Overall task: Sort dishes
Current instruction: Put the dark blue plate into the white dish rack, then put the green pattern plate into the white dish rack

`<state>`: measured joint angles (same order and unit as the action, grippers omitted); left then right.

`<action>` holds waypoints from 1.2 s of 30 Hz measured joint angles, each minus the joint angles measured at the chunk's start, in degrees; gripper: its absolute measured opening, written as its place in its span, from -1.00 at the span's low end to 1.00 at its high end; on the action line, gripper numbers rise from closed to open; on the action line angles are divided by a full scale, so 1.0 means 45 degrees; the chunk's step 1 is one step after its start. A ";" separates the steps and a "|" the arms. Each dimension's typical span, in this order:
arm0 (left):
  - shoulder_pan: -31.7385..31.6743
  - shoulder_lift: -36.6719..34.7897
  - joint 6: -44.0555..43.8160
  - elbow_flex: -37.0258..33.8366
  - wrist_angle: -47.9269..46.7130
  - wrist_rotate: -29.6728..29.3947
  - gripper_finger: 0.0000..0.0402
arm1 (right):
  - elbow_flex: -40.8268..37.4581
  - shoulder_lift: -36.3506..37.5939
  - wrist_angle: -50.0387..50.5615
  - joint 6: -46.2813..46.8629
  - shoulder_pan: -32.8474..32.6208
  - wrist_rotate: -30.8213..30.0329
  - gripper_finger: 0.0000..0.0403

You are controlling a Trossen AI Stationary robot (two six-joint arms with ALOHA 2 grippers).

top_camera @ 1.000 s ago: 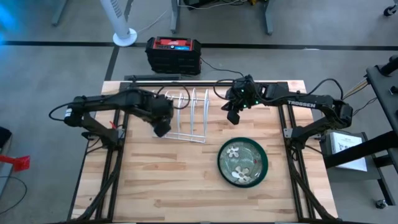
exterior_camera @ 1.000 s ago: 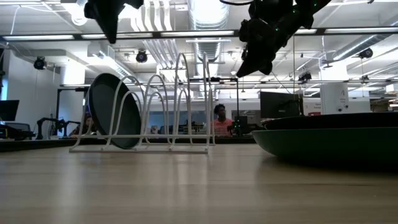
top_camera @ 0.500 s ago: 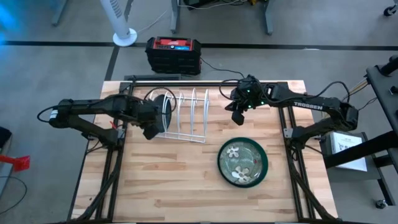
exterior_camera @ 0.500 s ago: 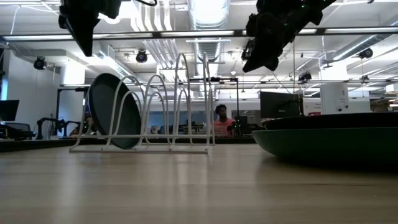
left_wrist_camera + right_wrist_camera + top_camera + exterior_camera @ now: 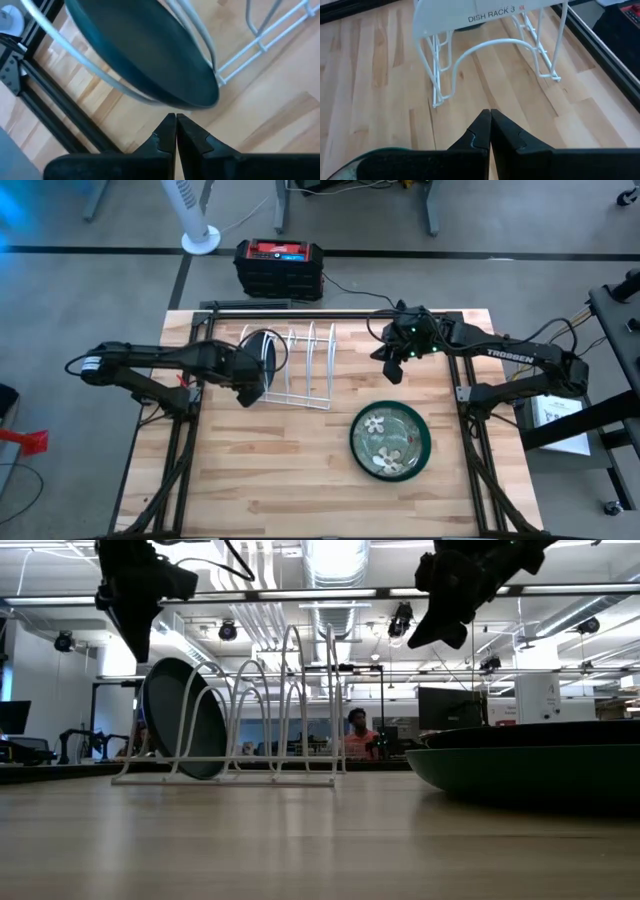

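Observation:
A dark teal plate stands on its rim in the leftmost slot of the white wire rack and leans against a hoop. A green plate with white flowers lies flat on the table at the right. My left gripper hangs shut just left of and nearer than the rack, above the table and close to the teal plate's lower rim. My right gripper hangs shut in the air to the right of the rack, beyond the green plate. Neither holds anything.
The rack's other slots hold nothing; a label reading DISH RACK 3 is on its end. A black and red box sits on the floor behind the table. Bare wood spreads across the near half.
My left gripper has drawn back from the rack toward the table's left edge and sunk lower, staying shut. My right gripper has moved away from the rack toward the table's right edge, also shut. The teal plate stays in its slot.

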<state>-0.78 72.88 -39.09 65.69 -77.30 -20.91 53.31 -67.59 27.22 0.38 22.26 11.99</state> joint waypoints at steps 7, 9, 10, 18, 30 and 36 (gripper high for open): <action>-0.0005 0.0039 -0.0010 -0.0022 0.0396 -0.0819 -1.00 | -0.0003 0.0000 -0.0247 0.0046 0.0000 -0.0005 -1.00; -0.0005 0.0034 -0.0010 -0.0028 0.0394 -0.0912 -1.00 | -0.0003 0.0000 -0.0262 0.0101 0.0000 -0.0010 -1.00; -0.0005 0.0034 -0.0010 -0.0048 0.0393 -0.0915 -1.00 | -0.0003 0.0000 -0.0262 0.0102 0.0000 -0.0010 -1.00; -0.0003 0.0034 -0.0450 0.0577 -0.0519 -0.0920 -1.00 | -0.0003 0.0055 -0.0005 0.0126 0.0002 -0.0007 -1.00; 0.0618 0.0065 0.0392 0.4006 0.0647 -0.0995 -1.00 | -0.0940 0.1352 0.3841 0.1096 -0.0482 0.0000 -1.00; 0.1839 0.0805 0.2914 0.3905 0.4918 -0.0948 -1.00 | -0.2592 0.2166 0.3855 0.2754 -0.1215 0.0017 -1.00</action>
<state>7.50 76.51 -25.98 83.26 -55.17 -25.17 41.64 -57.84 44.57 12.78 16.80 12.06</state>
